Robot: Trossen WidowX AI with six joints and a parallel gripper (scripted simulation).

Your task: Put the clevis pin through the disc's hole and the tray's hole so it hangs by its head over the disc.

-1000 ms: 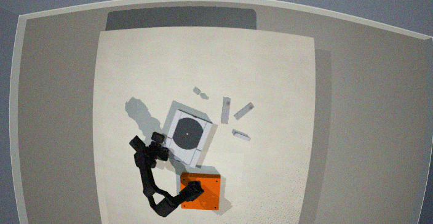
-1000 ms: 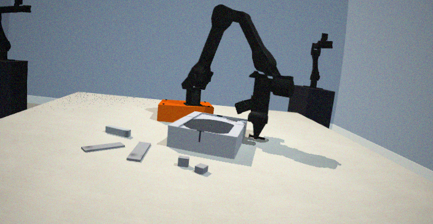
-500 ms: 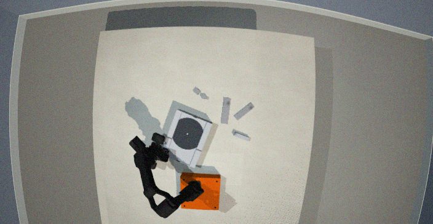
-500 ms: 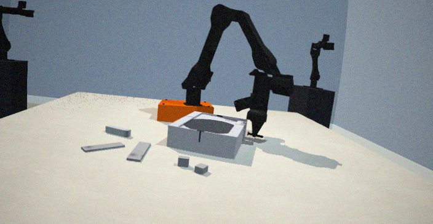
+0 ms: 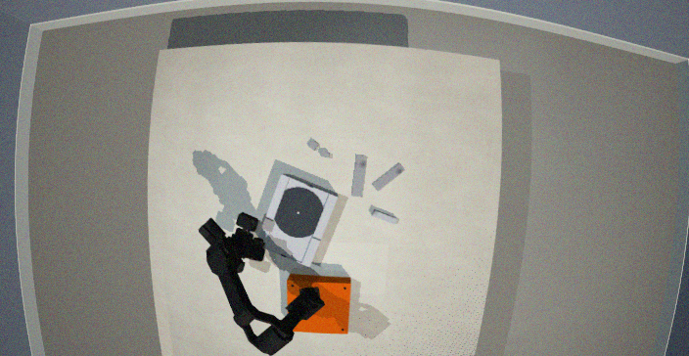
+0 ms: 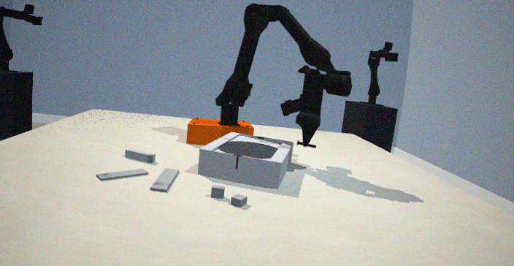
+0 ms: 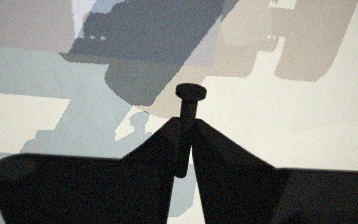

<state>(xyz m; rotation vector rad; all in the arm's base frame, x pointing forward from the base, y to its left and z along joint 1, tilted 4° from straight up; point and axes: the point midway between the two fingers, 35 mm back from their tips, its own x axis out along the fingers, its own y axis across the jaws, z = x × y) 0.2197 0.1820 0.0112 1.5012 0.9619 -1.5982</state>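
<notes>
Presently, claw: we are pinching the pin between the fingertips of the claw, its fingers standing nearly together.
Pin: we are holding it roughly level above the bench, beside the tray; its head is pointing toward the tray side, and its plain end is showing between the fingers.
Disc: we are seeing it lying flat inside the tray, the small middle hole showing from overhead.
Hidden: we are losing the fingertips and pin beneath the dark wrist in the top view.
Cut off: we are getting only part of the tray in the wrist view, crossed by shadow.
Hard to read: we are finding the pin very small and dark in the exterior view.
Surfaces: we are viewing a dark grey round disc, pale steel tray walls with a narrow dark slit, and a cream, faintly mottled bench.
Pin shape: we are making out a broad round head on a slim dark shank.
Base: we are standing on an orange block with squared edges.
</notes>
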